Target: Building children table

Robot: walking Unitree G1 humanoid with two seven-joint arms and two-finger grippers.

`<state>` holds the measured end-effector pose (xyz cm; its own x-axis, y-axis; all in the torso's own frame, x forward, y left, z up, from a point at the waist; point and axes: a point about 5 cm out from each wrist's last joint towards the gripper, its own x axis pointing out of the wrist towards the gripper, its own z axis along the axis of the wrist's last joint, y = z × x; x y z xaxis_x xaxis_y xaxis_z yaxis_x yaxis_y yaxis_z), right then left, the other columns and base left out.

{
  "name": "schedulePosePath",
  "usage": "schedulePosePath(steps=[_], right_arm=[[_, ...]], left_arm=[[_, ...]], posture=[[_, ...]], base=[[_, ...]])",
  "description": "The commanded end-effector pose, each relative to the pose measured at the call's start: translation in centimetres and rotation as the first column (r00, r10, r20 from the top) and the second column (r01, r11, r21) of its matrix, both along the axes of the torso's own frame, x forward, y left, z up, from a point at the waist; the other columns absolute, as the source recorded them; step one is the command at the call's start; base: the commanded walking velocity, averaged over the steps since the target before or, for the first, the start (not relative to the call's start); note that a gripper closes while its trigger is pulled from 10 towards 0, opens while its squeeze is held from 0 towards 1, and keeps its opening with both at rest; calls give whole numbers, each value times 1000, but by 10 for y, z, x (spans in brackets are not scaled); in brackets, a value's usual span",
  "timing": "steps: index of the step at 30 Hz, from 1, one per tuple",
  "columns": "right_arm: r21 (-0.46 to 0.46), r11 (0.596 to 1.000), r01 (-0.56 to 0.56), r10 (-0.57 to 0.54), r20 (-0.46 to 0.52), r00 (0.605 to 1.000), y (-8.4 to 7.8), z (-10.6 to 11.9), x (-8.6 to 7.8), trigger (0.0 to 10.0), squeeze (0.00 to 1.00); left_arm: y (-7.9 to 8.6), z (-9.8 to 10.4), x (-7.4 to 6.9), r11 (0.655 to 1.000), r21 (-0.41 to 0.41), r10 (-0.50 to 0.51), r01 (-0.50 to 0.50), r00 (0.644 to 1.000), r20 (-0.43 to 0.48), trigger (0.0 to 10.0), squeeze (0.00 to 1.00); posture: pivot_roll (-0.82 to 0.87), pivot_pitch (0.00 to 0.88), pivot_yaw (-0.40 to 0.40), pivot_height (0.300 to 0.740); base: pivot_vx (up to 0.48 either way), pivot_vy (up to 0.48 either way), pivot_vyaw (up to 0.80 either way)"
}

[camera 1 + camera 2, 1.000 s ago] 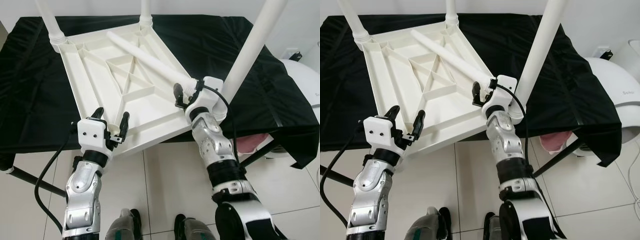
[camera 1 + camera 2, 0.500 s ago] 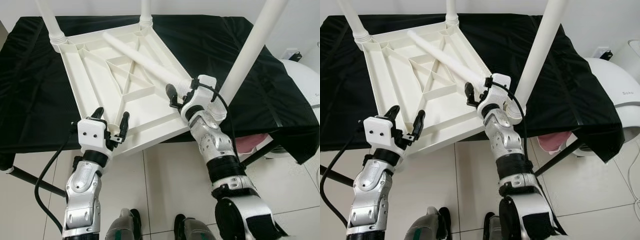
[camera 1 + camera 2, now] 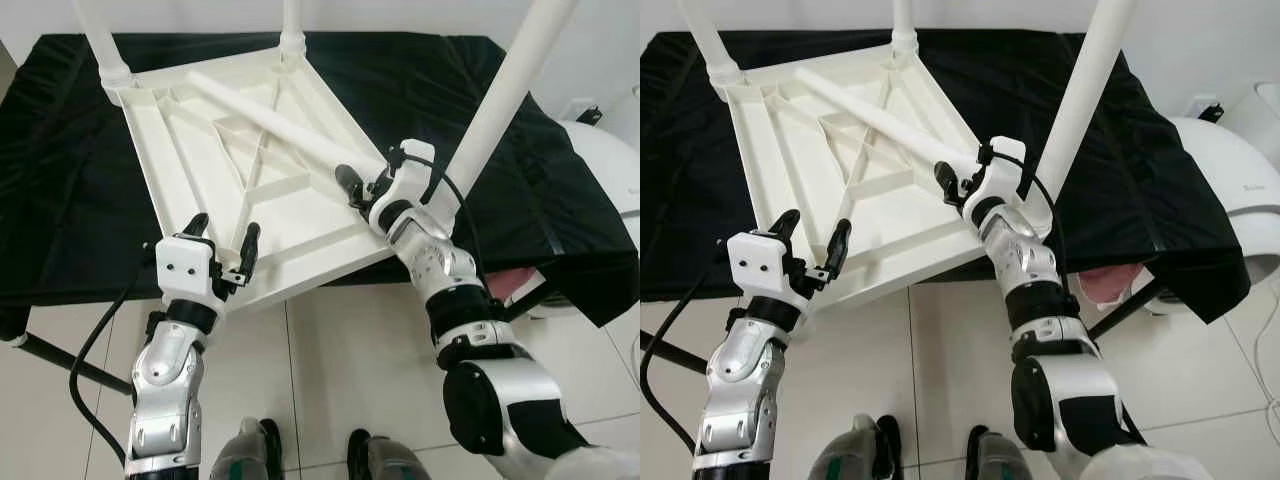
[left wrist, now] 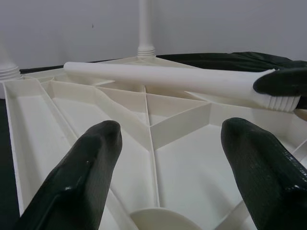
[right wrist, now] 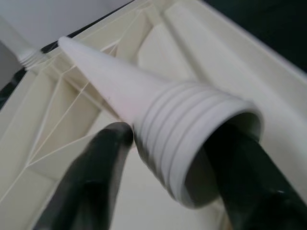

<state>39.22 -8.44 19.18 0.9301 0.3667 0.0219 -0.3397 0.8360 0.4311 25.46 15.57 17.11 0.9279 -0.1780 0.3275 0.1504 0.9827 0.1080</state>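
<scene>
The white tabletop (image 3: 200, 170) lies upside down on a black-draped table (image 3: 420, 70). Three white legs stand screwed into its corners: far left (image 3: 100, 40), far middle (image 3: 291, 25) and near right (image 3: 505, 90). A loose fourth leg (image 3: 270, 115) lies slanted across the ribbed underside. My right gripper (image 3: 368, 180) is shut on its threaded end (image 5: 192, 143). My left gripper (image 3: 224, 230) stands open at the tabletop's near corner, its fingers (image 4: 91, 158) on either side of the round socket (image 4: 156, 220).
A white rounded appliance (image 3: 610, 160) stands at the right, and something pink (image 3: 510, 285) lies below the table edge. A black cable (image 3: 95, 340) hangs beside my left arm. A black table leg (image 3: 60, 360) crosses the tiled floor at the left.
My right gripper has turned with the loose leg in it, so the leg's far end has swung left across the underside. The left gripper has stayed put.
</scene>
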Motion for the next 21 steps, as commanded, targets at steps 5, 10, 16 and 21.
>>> schedulePosePath(steps=[5, 10, 16, 21], right_arm=[[29, 997, -77, 78, -47, 996, 3, -11, -1, 0, 0], [81, 990, -120, 121, -6, 993, 0, -9, -2, 0, 0], [123, 978, -166, 161, 48, 986, -7, -14, -8, 2941, 0], [132, 972, -194, 179, 116, 977, -9, -16, -13, 10000, 0]], left_arm=[[4, 3, -1, 990, -67, 127, -127, 992, 2, 10000, 0], [4, 3, -1, 989, -68, 131, -130, 991, 2, 10000, 0], [4, 3, -2, 989, -70, 130, -130, 992, -2, 10000, 0], [4, 3, -1, 989, -72, 129, -129, 992, -7, 10000, 0]], posture=[[59, 154, -43, 740], [58, 163, -41, 740], [59, 169, -37, 740], [57, 169, -34, 740]], base=[[0, 0, 0], [0, 0, 0], [0, 0, 0], [0, 0, 0]])
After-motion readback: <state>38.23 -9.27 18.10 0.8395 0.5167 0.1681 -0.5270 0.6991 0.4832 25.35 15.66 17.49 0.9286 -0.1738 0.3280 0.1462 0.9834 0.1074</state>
